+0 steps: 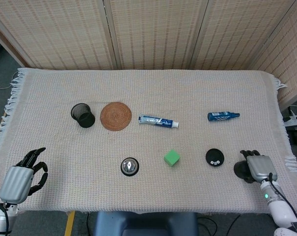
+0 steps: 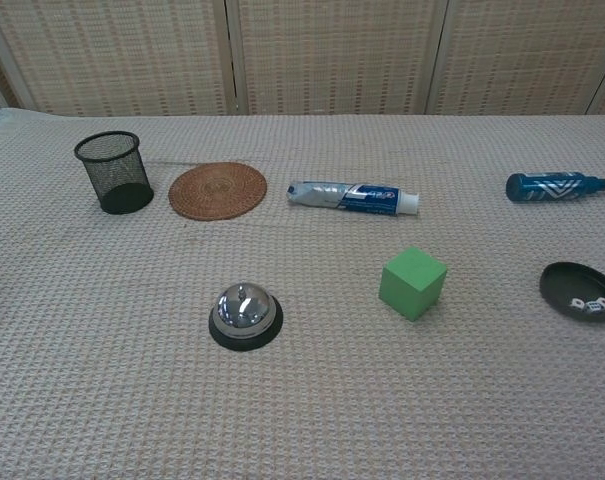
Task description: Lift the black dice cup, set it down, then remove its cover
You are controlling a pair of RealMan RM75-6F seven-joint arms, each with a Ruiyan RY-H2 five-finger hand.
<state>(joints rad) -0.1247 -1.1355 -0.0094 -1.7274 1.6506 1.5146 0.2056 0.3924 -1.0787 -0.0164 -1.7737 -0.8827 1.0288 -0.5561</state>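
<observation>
Right hand (image 1: 256, 168) is open at the black cover (image 1: 241, 170), set down just right of the dice tray (image 1: 214, 157), dice exposed; left hand (image 1: 21, 177), far off, fingers loosely apart, holds nothing.

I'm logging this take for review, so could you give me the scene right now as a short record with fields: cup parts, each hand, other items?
dice cup base: black base lies open on the cloth, white dice showing inside
cover: black cover off the base, set down beside it by the right hand
right hand: right hand is open at the cover near the table's front right edge
left hand: left hand holds nothing, fingers apart, at the front left corner
other items: green cube, call bell, toothpaste tube, woven coaster, mesh pen cup, blue bottle
</observation>
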